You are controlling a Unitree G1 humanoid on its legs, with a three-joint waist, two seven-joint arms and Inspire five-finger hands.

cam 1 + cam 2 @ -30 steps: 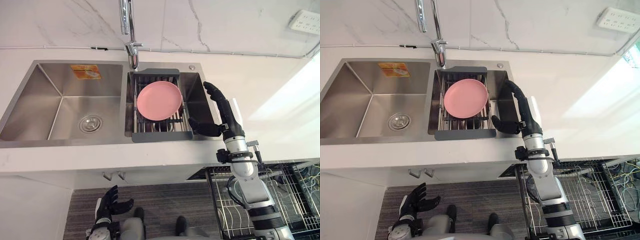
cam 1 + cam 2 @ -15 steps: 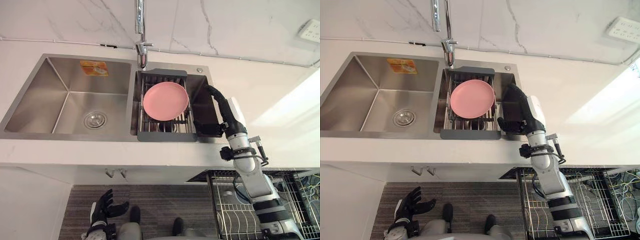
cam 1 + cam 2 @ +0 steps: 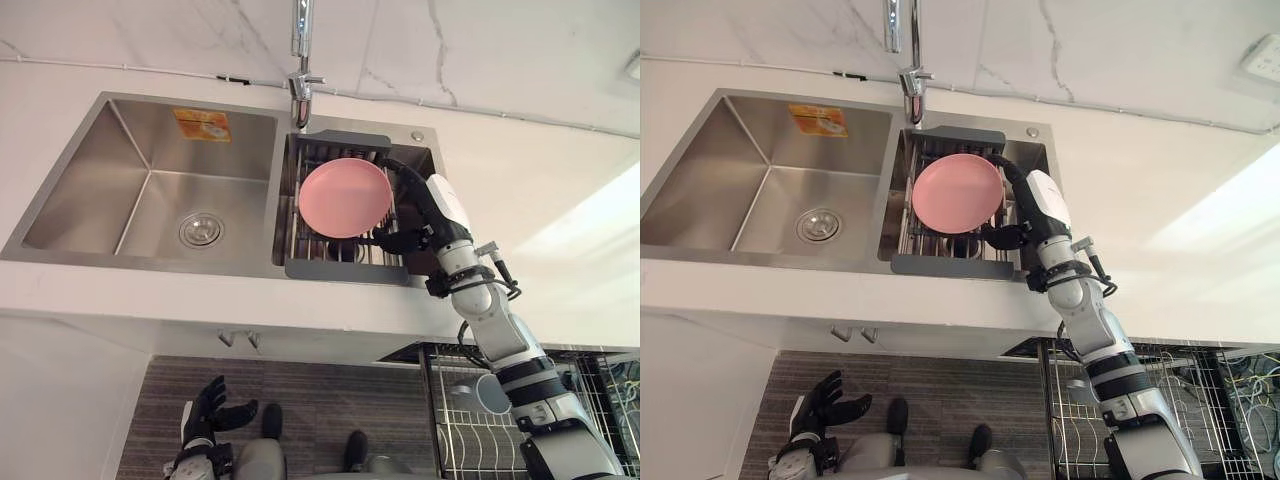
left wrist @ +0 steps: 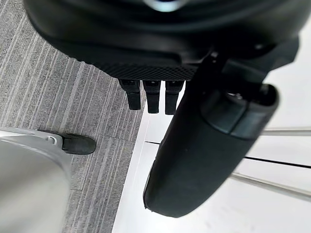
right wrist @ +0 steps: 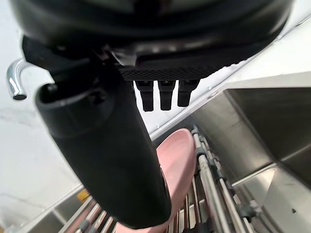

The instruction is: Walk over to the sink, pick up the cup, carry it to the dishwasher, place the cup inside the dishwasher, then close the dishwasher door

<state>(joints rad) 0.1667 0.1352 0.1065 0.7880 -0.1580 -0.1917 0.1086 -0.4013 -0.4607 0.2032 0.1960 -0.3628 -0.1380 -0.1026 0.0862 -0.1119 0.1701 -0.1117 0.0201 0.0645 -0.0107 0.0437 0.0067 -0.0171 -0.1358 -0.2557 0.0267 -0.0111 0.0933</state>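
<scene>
A round pink plate [image 3: 345, 197] leans on a grey dish rack [image 3: 345, 270] in the sink's right basin; a grey cup lies in the dishwasher rack at the lower right. My right hand [image 3: 425, 215] reaches into that basin at the plate's right rim. Its fingers [image 3: 398, 170] arch past the rim's upper right and its thumb sits by the lower right. I cannot tell whether it touches. In the right wrist view the fingers [image 5: 165, 99] are straight and the plate [image 5: 177, 155] lies just past them, so the hand is open. My left hand [image 3: 208, 412] hangs low over the floor, open and idle.
The steel left basin [image 3: 90, 190] holds a drain [image 3: 201, 230] and an orange sticker [image 3: 201, 124]. A tap [image 3: 302, 60] rises behind the rack. White counter [image 3: 560, 210] runs on to the right. A pulled-out wire dishwasher rack [image 3: 470, 420] sits below at the lower right.
The camera has shifted. My right hand has moved from the counter edge right of the basin down into it, and its fingers now bracket the plate's right rim. The left hand stays low.
</scene>
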